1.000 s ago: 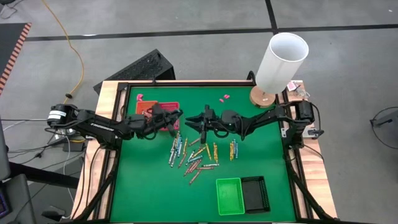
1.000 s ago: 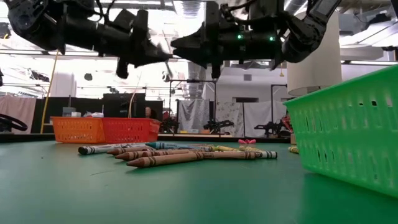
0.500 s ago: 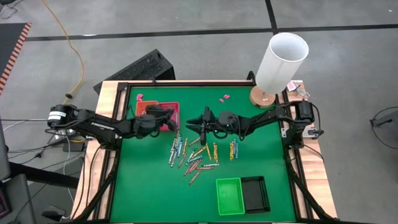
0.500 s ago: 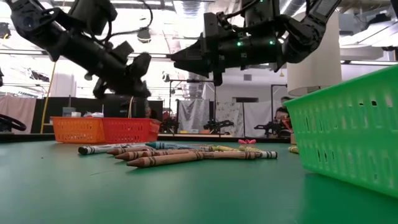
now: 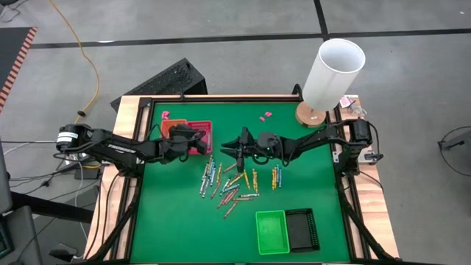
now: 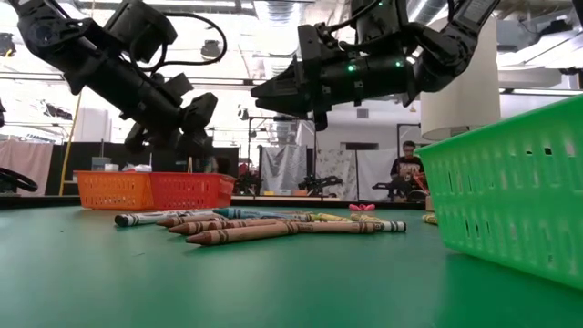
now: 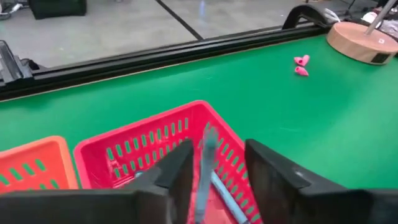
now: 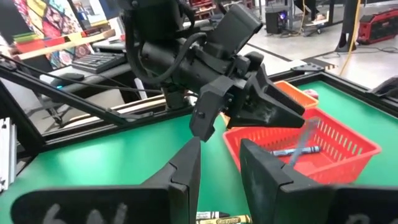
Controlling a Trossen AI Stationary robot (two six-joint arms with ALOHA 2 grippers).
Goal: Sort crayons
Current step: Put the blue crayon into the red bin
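A blue crayon (image 7: pixel 205 168) is being dropped from the parted left pincer (image 7: pixel 214 171) into the red basket (image 7: pixel 134 149); another must be picked by the open, empty right pincer (image 8: pixel 217 165).

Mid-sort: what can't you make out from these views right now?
- Left wrist view: thin grey-blue crayon between the left hand's fingers is motion-blurred; gripped or dropping, unclear.
- High view: scattered crayons too small to colour-match; left hand hides the red plastic basket's inside.
- Low view: green mesh basket cut off by the edge.
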